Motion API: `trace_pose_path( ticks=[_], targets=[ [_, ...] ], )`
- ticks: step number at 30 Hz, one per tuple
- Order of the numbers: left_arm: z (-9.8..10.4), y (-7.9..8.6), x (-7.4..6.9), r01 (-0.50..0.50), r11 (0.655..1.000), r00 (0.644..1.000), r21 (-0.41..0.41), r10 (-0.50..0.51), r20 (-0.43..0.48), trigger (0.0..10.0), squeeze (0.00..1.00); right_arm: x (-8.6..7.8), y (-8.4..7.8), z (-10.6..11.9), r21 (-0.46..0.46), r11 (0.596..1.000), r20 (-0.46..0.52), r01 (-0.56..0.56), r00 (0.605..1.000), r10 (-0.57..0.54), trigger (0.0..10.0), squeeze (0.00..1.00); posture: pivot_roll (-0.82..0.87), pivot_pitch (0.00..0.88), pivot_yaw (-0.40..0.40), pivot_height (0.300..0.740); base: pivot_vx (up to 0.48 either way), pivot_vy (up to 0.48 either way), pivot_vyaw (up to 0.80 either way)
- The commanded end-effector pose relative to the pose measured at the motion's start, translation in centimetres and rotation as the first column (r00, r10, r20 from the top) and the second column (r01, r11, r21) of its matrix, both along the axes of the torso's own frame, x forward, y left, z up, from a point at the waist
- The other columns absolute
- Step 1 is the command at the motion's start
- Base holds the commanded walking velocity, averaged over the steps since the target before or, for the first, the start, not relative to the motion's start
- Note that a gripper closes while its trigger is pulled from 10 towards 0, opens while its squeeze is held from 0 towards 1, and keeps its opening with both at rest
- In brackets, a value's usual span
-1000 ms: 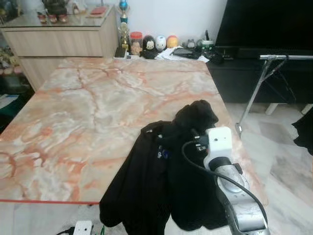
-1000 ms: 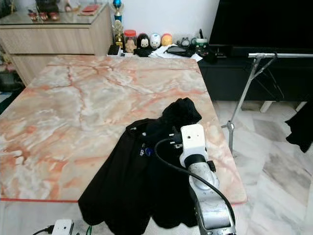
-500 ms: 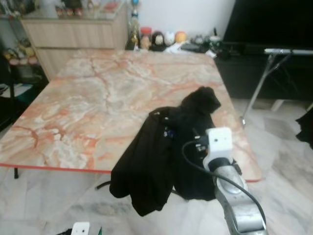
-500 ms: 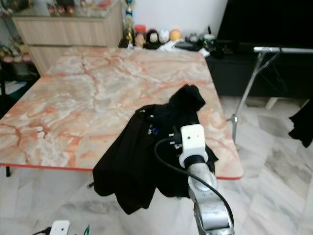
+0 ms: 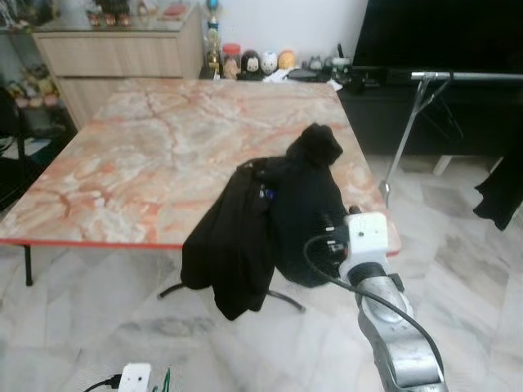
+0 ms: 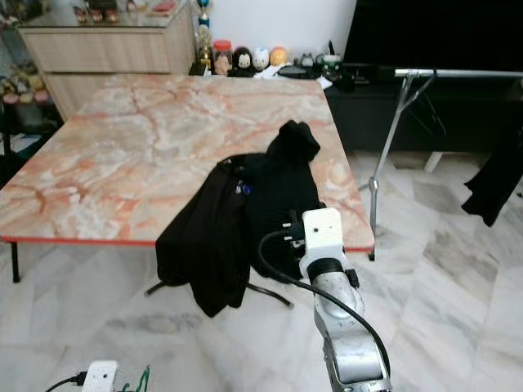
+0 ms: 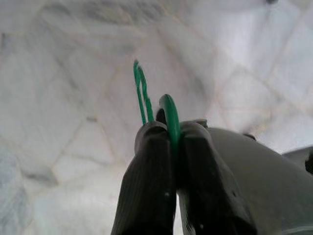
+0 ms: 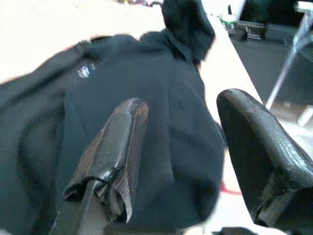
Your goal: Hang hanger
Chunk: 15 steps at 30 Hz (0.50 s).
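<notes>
My left gripper (image 7: 171, 131) is shut on a thin green wire hanger (image 7: 169, 113), held low over the pale marble floor; a green tip (image 5: 166, 380) of it shows at the bottom edge of the head view. A black garment (image 5: 282, 212) lies on the near right corner of the marble table (image 5: 147, 155), part of it hanging over the front edge. My right gripper (image 8: 181, 105) is open, pointing at the garment from just in front of it, nothing between its fingers. A metal clothes rail (image 5: 445, 76) stands at the far right.
The white housing on my left gripper shows at the lower left. A dark cloth (image 5: 498, 192) hangs at the right edge. A black TV (image 5: 441, 33) and low cabinet stand behind the rail. A wooden sideboard (image 5: 114, 49) with small ornaments is at the back.
The whole picture has shifted: the camera has backed away from the table, so its front edge and the floor now show. The garment lies as before. My right arm has moved back with the camera.
</notes>
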<state>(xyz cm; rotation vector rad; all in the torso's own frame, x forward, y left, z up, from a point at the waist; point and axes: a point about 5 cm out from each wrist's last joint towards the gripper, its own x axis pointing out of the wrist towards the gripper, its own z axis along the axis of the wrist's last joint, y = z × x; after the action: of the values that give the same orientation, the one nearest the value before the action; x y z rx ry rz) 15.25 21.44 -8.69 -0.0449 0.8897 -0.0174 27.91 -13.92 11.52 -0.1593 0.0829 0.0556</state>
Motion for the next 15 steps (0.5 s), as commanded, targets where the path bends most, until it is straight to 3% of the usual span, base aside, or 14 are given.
trace_pose_path(
  ticks=[1,9,15],
  targets=[
    [-0.08,0.18,-0.22,0.006,1.0,1.0,0.006,-0.006,-0.015,10.0,0.0,0.04,-0.26,0.03,0.003,1.0,0.001,0.012,1.0,-0.012,10.0,0.0,-0.02,0.0,-0.006,0.74,-0.289,0.0,0.0],
    [-0.06,0.24,-0.21,0.007,1.0,1.0,0.01,-0.006,-0.014,10.0,0.0,0.18,-0.12,-0.01,0.003,1.0,0.001,0.009,1.0,-0.009,10.0,0.0,-0.01,0.0,-0.008,0.74,-0.279,0.0,0.0],
    [0.12,0.48,0.11,0.002,1.0,1.0,0.023,-0.002,0.001,10.0,0.0,0.25,-0.17,-0.11,-0.003,1.0,-0.003,0.007,1.0,-0.007,10.0,0.0,-0.01,0.0,-0.009,0.74,0.0,0.0,0.0]
  ],
)
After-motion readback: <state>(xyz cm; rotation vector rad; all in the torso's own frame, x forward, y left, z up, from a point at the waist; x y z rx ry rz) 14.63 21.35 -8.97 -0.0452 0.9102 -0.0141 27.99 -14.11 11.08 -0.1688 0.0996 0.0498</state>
